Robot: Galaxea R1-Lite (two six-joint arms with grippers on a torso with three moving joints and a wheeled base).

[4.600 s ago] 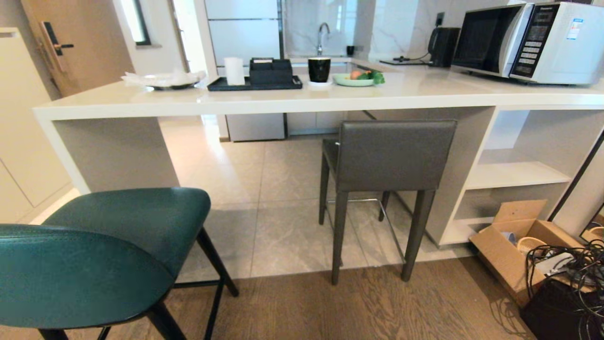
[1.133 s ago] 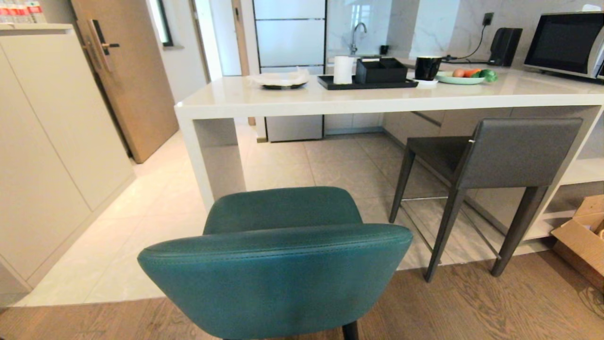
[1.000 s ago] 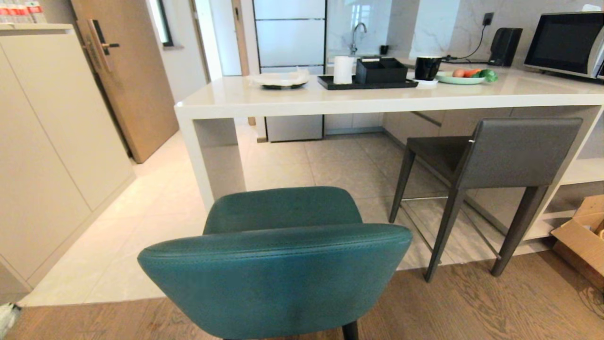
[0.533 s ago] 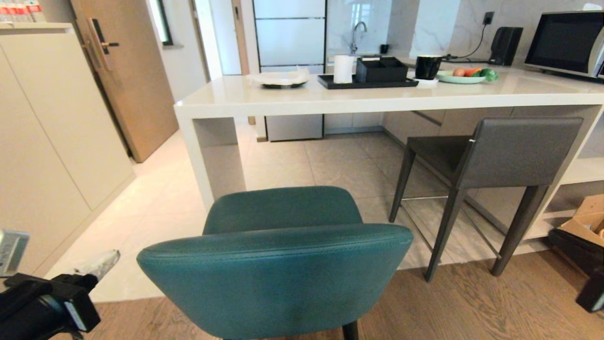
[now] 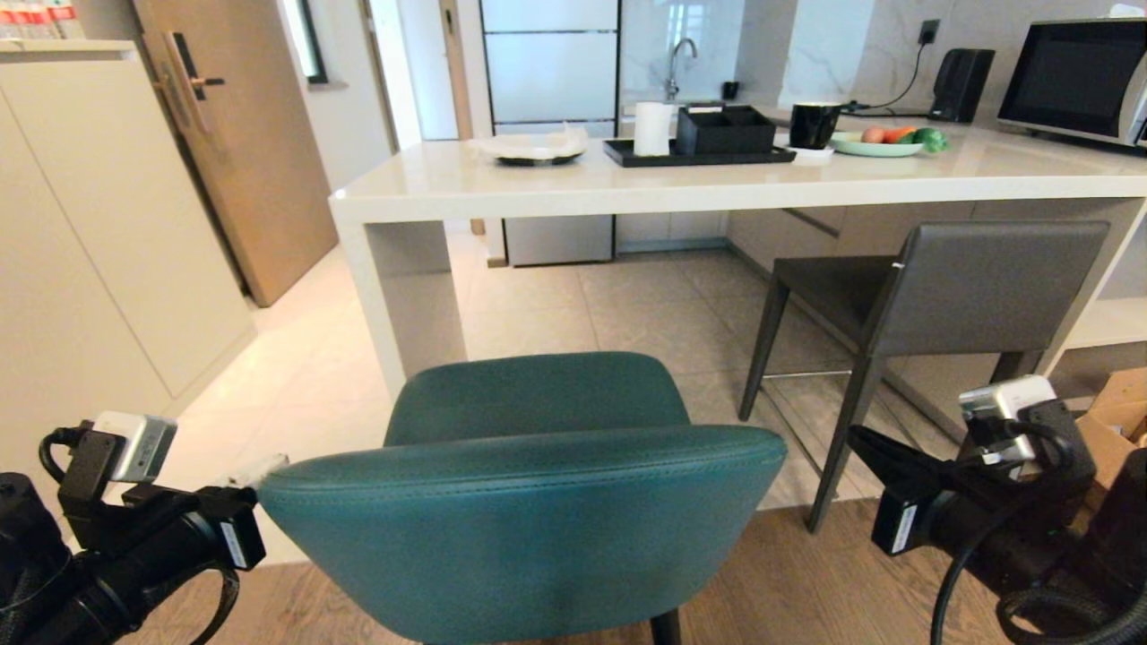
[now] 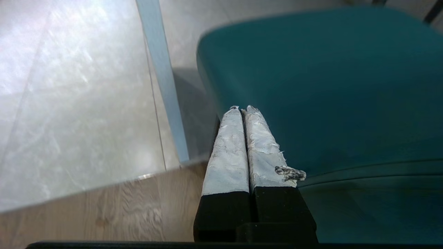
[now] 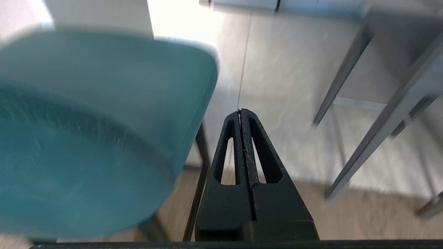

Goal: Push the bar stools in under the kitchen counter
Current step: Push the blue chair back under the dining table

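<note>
Teal stool [image 5: 529,528] — before counter [image 5: 681,193]

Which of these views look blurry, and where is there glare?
Right wrist view: the teal leather stool is smeared with blur. Left wrist view: its edges are soft and the pale floor tiles shine. Head view: sharp, with sheen on the glossy off-white counter top.

the teal stool [image 5: 529,502] stands nearest, its back toward the robot, out in front of the left end of the kitchen counter [image 5: 717,184]. the grey stool [image 5: 941,296] stands farther and to the right, its seat partly under the counter. the left gripper [image 5: 269,466] sits just beside the teal stool's left edge; the right gripper [image 5: 860,441] sits between the two stools. a tray [image 5: 699,157] and a plate [image 5: 874,148] rest on the counter.
</note>
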